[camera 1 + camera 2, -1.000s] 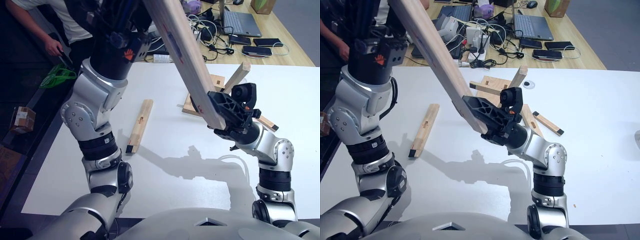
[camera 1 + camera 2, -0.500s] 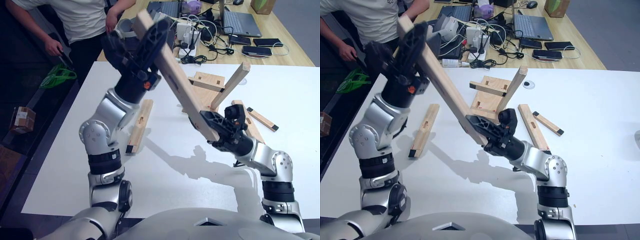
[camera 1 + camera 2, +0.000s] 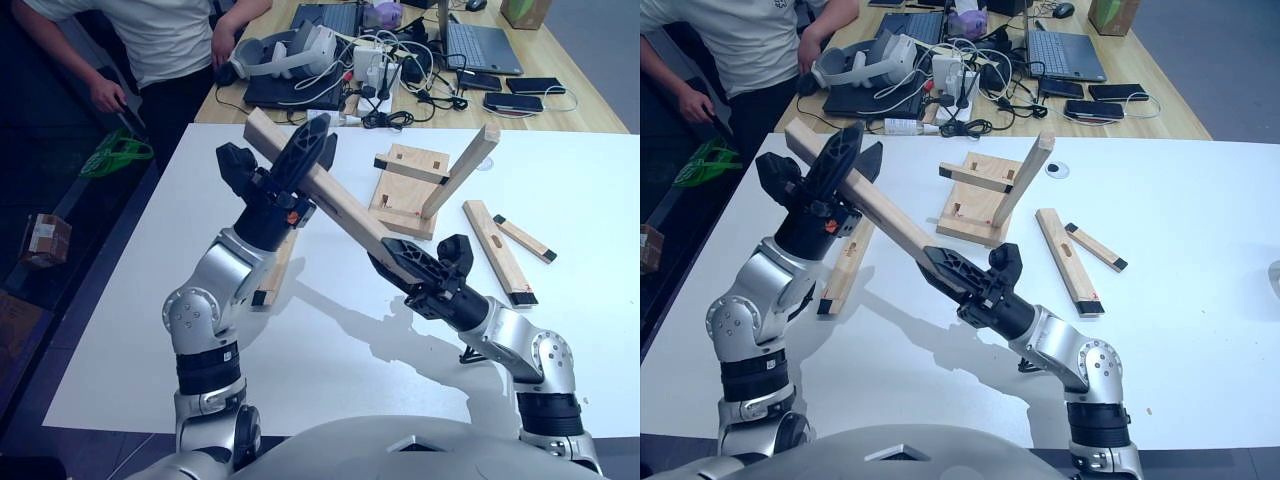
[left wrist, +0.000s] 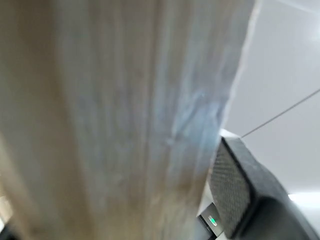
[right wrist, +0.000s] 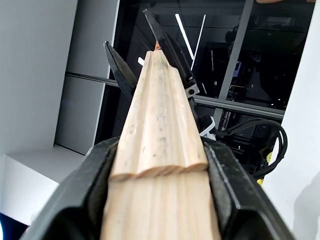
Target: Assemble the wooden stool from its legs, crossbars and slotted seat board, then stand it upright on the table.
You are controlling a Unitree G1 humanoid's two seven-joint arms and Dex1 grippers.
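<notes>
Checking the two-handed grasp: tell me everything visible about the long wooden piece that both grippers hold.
The long wooden piece is a pale, straight bar of plain wood with a rectangular section and visible grain. It hangs in the air over the white table, tilted, its far end higher and toward the robot's left. The left gripper is shut on it near the upper end, the right gripper on the lower end. Nothing else appears to touch it.

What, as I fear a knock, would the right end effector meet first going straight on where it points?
Likely the left end effector, gripping the far end of the plank both hold.
</notes>
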